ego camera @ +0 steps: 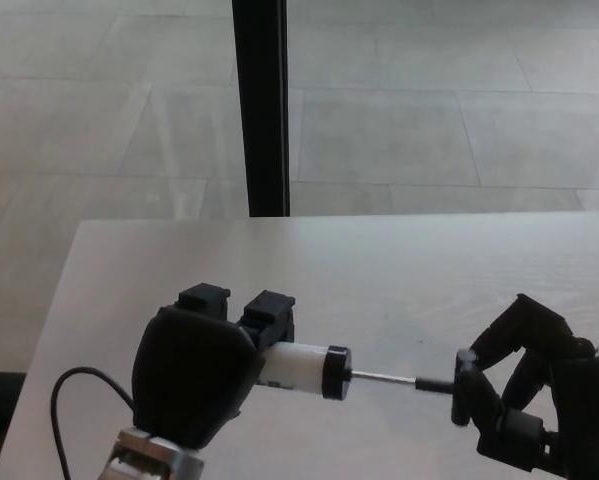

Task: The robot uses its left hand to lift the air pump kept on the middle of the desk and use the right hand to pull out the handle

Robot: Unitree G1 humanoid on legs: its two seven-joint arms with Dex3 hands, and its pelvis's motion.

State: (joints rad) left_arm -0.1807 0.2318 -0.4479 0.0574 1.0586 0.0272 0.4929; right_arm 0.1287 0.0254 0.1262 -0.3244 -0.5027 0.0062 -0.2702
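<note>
Holding the air pump (297,368) in my left hand (191,385), I note its white barrel projecting to the right from my closed fingers (267,312), which wrap the near end of the body. The pump lies roughly level, raised above the left-centre of the pale bench (399,270); whether any part of it touches the surface cannot be told from this view. A black collar caps the barrel's right end, and a thin metal rod (381,378) extends from it towards my right hand (534,415). The rod shows a clear exposed length between collar and handle (439,384).

My right hand sits at the lower right edge of the head view, fingers curled about the small dark handle at the rod's far end. The thumb and nearest finger close on it; the grip appears firm, though the contact point is small and partly hidden by the knuckles.

A black cable (71,400) loops out beside my left wrist at the lower left corner, over the bench edge.

Beyond the bench, a dark vertical post (260,105) stands upright against a floor (449,110) of large grey tiles. The bench surface around both hands shows a light wood grain.
</note>
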